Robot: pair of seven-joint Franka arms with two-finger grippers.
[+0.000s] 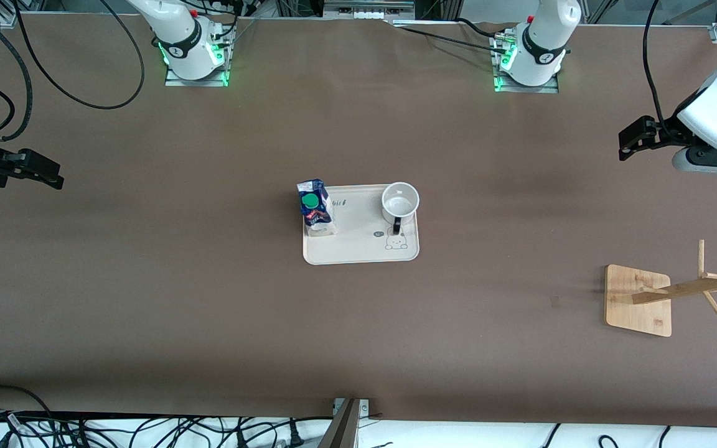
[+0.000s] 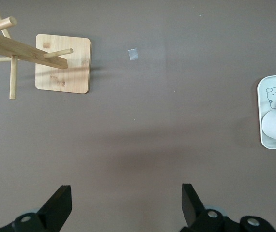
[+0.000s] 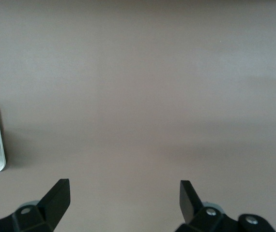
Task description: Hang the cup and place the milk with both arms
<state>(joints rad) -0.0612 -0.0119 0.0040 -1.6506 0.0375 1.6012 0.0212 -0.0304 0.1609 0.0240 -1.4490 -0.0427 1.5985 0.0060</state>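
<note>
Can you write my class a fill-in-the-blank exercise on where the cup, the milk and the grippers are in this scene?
1. The cup and the milk both stand on a cream ____.
2. The wooden rack stands toward the ____ arm's end of the table.
3. The left gripper and the right gripper both hang with fingers ____, holding nothing.
4. The milk's round cap is ____ in colour.

Missing words: tray; left; open; green
</note>
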